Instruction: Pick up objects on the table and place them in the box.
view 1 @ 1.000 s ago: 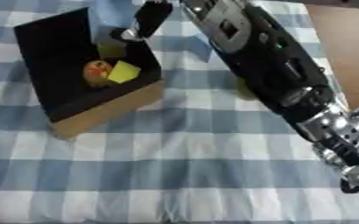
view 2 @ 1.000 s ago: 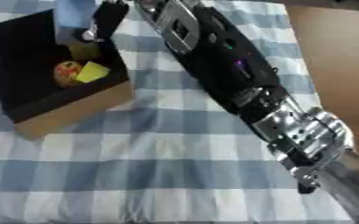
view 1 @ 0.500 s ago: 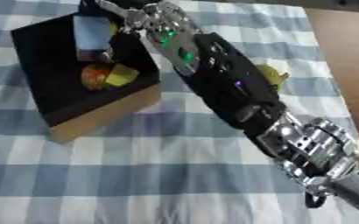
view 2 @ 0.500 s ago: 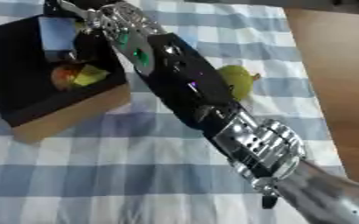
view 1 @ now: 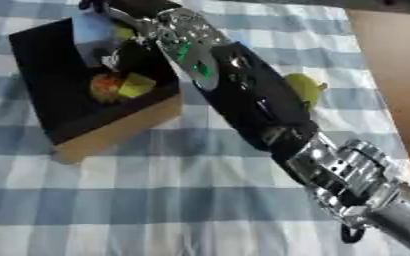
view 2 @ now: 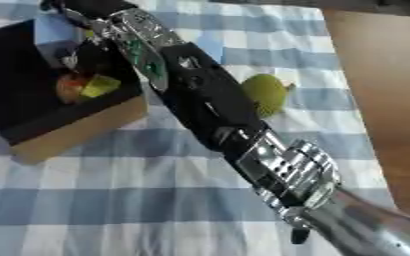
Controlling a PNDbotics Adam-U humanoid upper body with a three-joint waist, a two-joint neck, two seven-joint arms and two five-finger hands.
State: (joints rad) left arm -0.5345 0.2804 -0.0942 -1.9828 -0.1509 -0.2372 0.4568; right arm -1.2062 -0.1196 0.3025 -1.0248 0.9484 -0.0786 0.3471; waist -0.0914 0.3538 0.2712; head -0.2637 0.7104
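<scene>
Reaching across the box (view 1: 112,135) in the left eye view, the right hand (view 1: 112,7) is in view near the top; whether it holds anything I cannot tell.

Right eye view: green fruit (view 2: 263,93) lies on the tabletop (view 2: 138,200) beside the arm, probably light, smooth, best cupped around its middle.

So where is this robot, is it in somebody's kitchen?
Hard to say. It looks like a table set up for practice: a blue checked cloth, a black box holding small toy-like food pieces, and a green fruit waiting beside the robot's right arm.
</scene>
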